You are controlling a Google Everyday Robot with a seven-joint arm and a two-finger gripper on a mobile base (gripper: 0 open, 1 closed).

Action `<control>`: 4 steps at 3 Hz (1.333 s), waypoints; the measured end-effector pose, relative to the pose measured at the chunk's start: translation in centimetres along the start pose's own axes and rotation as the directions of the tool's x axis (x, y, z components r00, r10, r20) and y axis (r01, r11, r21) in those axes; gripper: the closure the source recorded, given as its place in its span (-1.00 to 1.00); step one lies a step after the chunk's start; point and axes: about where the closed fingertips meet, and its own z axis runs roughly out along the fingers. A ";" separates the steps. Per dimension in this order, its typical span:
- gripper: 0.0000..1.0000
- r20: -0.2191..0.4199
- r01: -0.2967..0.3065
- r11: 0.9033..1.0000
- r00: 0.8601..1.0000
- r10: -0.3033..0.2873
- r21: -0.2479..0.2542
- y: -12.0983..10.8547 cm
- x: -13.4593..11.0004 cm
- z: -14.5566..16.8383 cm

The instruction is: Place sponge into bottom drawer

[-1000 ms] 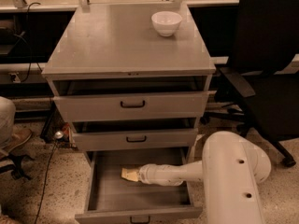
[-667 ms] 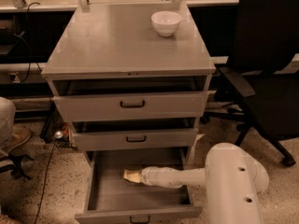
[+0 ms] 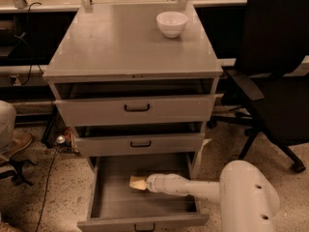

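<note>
At the left of the cabinet [image 3: 130, 42] the top drawer [image 3: 96, 111] and the middle drawer [image 3: 106, 144] stand slightly ajar, and below them the bottom drawer [image 3: 111, 202] is pulled well out, its grey floor bare on this side. Just right of that bare patch is the sponge [image 3: 137, 183], a pale-yellow block inside the drawer, roughly midway between its side walls. The gripper [image 3: 147, 183] is touching the sponge's right end, reaching in low from the right. Whether it grips the sponge or has let go I cannot tell, since the tip merges with the block from this angle. Over the past second the sponge has barely shifted, only creeping a little toward the drawer front, while the bulky white arm [image 3: 246, 197] has sunk lower at the right. That suggests the reach is finished and the sponge is probably at or near the drawer floor. What seems to remain is a clean withdrawal. Up on the cabinet top sits the white bowl [image 3: 172, 23], and a black office chair [image 3: 275, 57] stands at the far right.
</note>
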 end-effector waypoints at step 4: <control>-1.00 0.091 -0.033 0.994 0.996 0.024 0.100 -4.4 0.3 -14.7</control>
